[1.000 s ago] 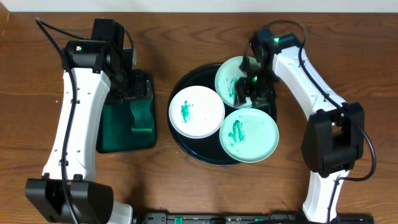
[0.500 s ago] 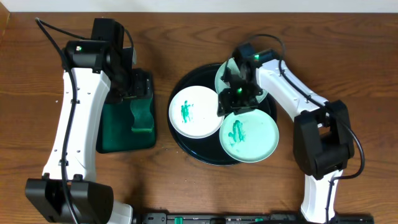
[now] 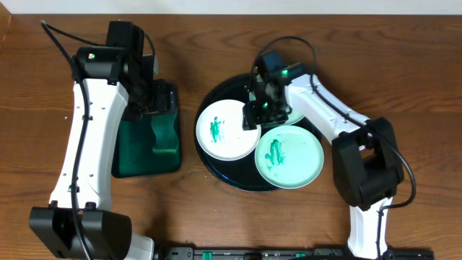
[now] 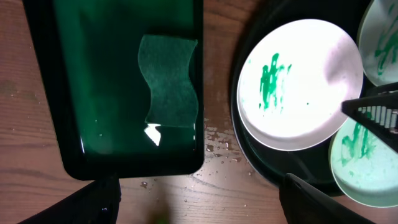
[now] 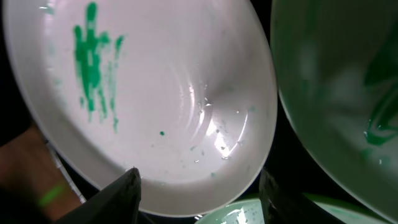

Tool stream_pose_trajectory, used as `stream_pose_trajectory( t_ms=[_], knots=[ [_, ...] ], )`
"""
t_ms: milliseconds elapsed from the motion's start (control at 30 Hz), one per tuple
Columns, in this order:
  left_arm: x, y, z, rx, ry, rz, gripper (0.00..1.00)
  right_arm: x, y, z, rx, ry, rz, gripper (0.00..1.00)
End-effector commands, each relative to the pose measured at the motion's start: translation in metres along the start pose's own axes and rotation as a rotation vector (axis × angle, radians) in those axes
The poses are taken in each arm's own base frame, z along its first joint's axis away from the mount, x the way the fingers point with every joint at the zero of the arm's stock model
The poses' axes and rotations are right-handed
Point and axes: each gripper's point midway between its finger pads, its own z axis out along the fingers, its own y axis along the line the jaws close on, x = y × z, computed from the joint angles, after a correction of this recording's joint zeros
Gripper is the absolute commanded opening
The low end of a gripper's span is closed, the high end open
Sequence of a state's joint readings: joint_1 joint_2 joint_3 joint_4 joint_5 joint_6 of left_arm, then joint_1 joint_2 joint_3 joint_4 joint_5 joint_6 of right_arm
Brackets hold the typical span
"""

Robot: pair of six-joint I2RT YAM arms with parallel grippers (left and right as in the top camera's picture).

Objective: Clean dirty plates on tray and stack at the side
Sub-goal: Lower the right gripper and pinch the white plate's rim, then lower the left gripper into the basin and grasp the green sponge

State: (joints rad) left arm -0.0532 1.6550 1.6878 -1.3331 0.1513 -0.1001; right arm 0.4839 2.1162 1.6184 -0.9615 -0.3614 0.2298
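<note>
The black round tray holds three dirty plates. The white plate with a green smear lies at its left. One mint plate lies at the front right. The other mint plate lies at the back, mostly hidden by my right arm. My right gripper is open, low over the white plate's right rim, with the rim between its fingers. My left gripper is open and empty, held above the right side of the green tray.
A rectangular dark-green tray with water and a green sponge sits left of the black tray. The sponge also shows in the left wrist view. Water drops lie on the wood between the trays.
My right gripper has moved left, from over the back mint plate to the white plate's right rim. The left arm has not moved.
</note>
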Motion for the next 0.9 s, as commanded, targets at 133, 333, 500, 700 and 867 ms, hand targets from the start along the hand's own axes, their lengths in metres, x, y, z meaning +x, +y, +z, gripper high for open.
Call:
stream_pose_trajectory(
  t_ms=[133,333,500,700,867],
  knots=[
    [-0.002,0.000,-0.005,0.001,-0.017,-0.003,0.82,0.008,-0.031,0.014,0.176,-0.005,0.221,0.57],
    [-0.003,0.001,-0.005,0.001,-0.017,-0.003,0.82,0.010,-0.024,0.029,0.092,-0.003,0.158,0.57],
    [-0.002,0.000,-0.005,0.001,-0.017,-0.004,0.82,0.011,-0.014,0.041,0.009,-0.007,0.141,0.47],
    [-0.003,0.001,-0.005,0.001,-0.018,-0.003,0.82,0.012,-0.016,0.042,0.018,-0.009,0.154,0.07],
    [-0.003,0.000,-0.005,0.001,-0.019,-0.003,0.82,0.016,-0.023,0.042,0.059,0.001,0.180,0.01]
  ],
)
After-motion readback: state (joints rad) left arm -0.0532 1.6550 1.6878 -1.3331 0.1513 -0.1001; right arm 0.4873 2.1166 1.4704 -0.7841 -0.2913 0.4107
